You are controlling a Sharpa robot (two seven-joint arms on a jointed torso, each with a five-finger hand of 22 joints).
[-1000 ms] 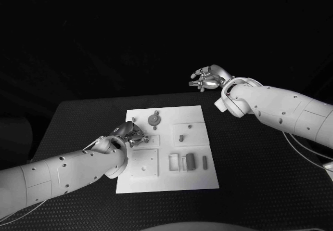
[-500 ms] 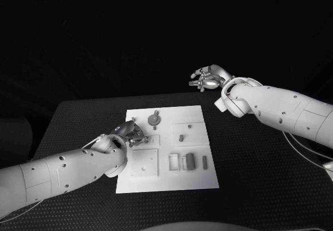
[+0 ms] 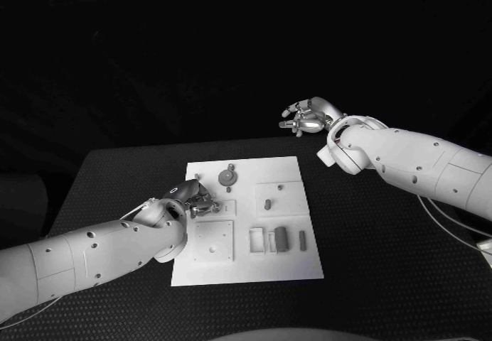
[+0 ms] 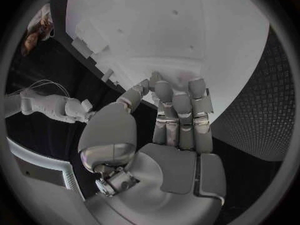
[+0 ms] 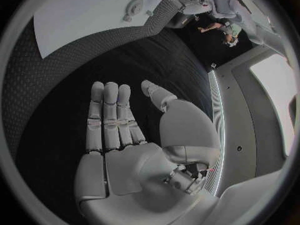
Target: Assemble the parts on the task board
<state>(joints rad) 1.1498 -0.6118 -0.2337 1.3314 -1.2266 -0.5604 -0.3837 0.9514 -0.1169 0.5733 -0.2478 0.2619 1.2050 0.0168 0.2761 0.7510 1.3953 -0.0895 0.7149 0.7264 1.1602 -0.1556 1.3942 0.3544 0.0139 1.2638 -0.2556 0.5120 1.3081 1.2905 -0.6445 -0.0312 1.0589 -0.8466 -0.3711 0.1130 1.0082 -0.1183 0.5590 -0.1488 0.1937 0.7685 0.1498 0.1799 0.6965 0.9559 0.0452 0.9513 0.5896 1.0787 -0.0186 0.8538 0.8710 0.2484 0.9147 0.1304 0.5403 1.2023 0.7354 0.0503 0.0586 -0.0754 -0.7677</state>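
Head view has the task board (image 3: 282,263) lying in the middle of the black tabletop (image 3: 389,256), with my left hand (image 3: 192,198) resting over its left edge, about halfway up the plate. Just beside my fingertips there sits a small square recess. Farther up the board from that hand lies a round grey part (image 3: 227,175). Toward the near right of the board a group of grey parts (image 3: 276,239) lies flat, apart from my left hand. Between them and my hand is a square plate section (image 3: 215,240) with small holes.

From my left wrist camera, my fingers (image 4: 181,110) are held together and bent down onto the white board (image 4: 187,35); whether they hold anything between them I cannot tell.

My right hand (image 3: 304,117) is raised beyond the far edge of the tabletop, well apart from the board. Its wrist camera shows the fingers (image 5: 109,115) close together and partly bent, holding nothing.
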